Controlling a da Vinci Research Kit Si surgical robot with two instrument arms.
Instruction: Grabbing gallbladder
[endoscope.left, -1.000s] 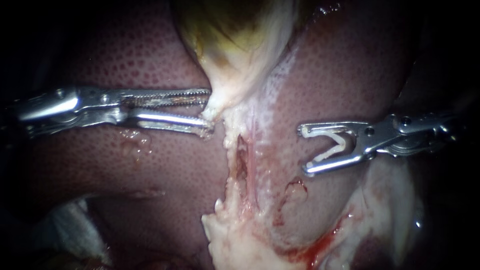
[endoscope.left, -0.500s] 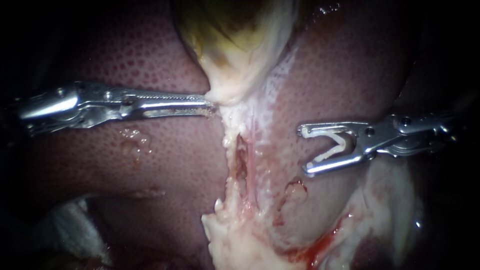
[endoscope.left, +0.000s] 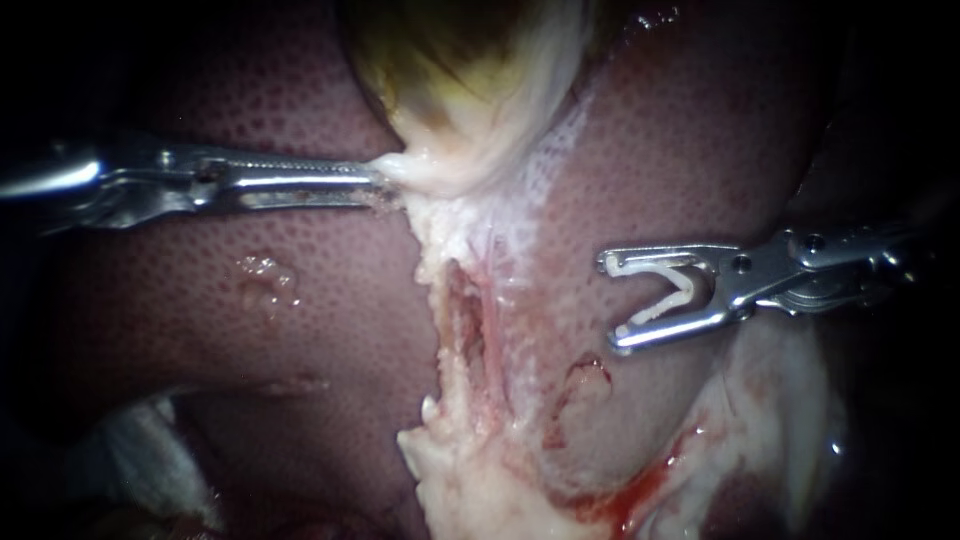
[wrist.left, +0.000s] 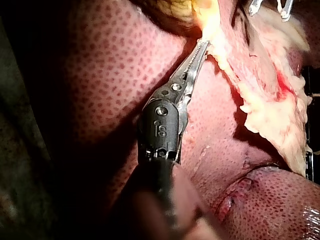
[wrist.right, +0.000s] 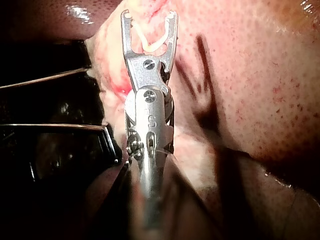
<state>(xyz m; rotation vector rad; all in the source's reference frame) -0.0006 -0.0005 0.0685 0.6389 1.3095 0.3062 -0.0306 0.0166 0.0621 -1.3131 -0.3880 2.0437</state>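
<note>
While the left instrument (endoscope.left: 385, 178) lay level across the liver (endoscope.left: 250, 330), its jaws pinched the pale lower edge of the gallbladder (endoscope.left: 470, 100), probably to hold it taut; the gallbladder's upper part was cut off by the frame. The right instrument (endoscope.left: 612, 300) hung well apart, its spread jaws cradling a white clip (endoscope.left: 665, 288), likely kept clear. From the left wrist, the jaw tips were lost in glare at that edge. From the right wrist, the clip touched both jaws; the surroundings left of the shaft were mostly dark.

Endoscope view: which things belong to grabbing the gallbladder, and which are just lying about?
In the job: gallbladder; left tool, shut on its lower tip.
Not in it: right tool, apart, holding a white clip; liver.
</note>
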